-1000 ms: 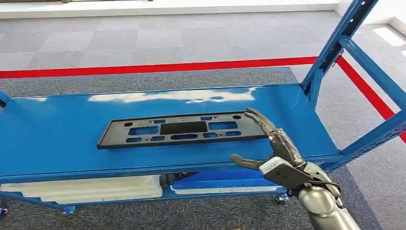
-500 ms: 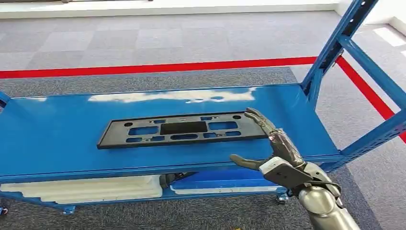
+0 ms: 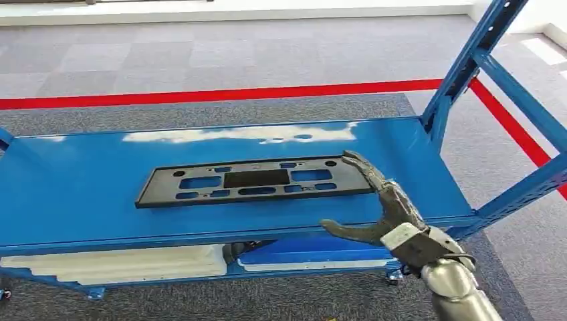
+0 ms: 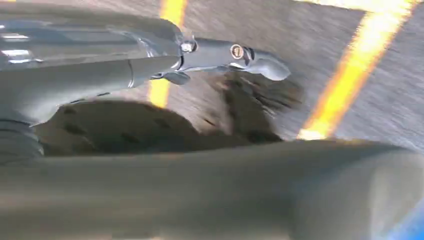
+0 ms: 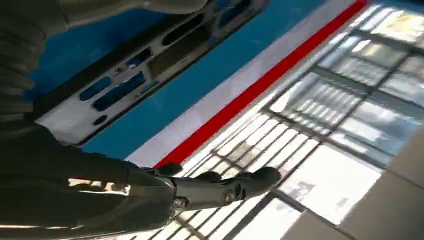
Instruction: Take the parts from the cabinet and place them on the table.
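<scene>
My right robot hand, open, is near the black perforated plate on the blue shelf; grey carpet, red floor line.

Grey carpet tiles cover the floor, laid in a checker of lighter and darker squares. A red stripe runs straight across them, then angles away along the right side. Beyond it, at the far edge, a pale wall base catches bright light. The right wrist view picks up large gridded windows, glowing white with daylight. In the left wrist view, yellow lines cross blurred grey flooring.
</scene>
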### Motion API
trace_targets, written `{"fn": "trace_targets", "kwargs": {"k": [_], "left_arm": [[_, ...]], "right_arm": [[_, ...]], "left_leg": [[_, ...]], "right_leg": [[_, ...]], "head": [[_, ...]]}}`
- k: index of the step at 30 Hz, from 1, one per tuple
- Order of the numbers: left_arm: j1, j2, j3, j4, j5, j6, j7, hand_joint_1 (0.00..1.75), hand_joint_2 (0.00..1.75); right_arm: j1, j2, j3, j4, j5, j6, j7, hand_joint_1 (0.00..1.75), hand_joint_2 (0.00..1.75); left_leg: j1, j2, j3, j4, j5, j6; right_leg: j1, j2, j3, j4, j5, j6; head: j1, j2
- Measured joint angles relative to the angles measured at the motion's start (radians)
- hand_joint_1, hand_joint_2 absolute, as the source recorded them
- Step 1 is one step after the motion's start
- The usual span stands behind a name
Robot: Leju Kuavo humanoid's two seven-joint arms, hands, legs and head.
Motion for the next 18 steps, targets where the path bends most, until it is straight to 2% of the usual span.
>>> {"fn": "trace_targets", "kwargs": {"k": [2, 3, 9, 18], "left_arm": [[0.004, 0.006, 0.000, 0.000, -0.006, 0.003, 0.012, 0.00, 0.00], [0.004, 0.008, -0.001, 0.000, -0.006, 0.006, 0.015, 0.00, 0.00], [0.006, 0.011, -0.002, 0.000, -0.006, 0.009, 0.019, 0.00, 0.00], [0.007, 0.015, -0.003, 0.000, -0.007, 0.009, 0.019, 0.00, 0.00]], "right_arm": [[-0.018, 0.026, -0.011, -0.032, -0.150, 0.017, 0.000, 0.00, 0.00], [-0.023, 0.034, -0.017, -0.041, -0.160, 0.020, 0.002, 0.00, 0.00], [-0.025, 0.058, -0.033, -0.054, -0.160, 0.022, 0.002, 0.00, 0.00], [-0.023, 0.059, -0.038, -0.054, -0.158, 0.029, 0.001, 0.00, 0.00]], "left_leg": [[0.000, 0.000, 0.001, 0.000, 0.000, 0.000], [0.000, -0.001, 0.001, 0.000, 0.000, 0.000], [0.000, 0.000, 0.001, 0.000, 0.000, 0.000], [0.000, 0.000, 0.001, 0.000, 0.000, 0.000]], "right_leg": [[0.000, 0.000, 0.000, 0.000, 0.000, 0.000], [0.001, -0.001, 0.000, 0.000, 0.000, 0.000], [0.000, 0.000, 0.001, 0.000, 0.000, 0.000], [0.000, 0.000, 0.001, 0.000, 0.000, 0.000]], "head": [[0.000, 0.000], [0.000, 0.000], [0.000, 0.000], [0.000, 0.000]]}}
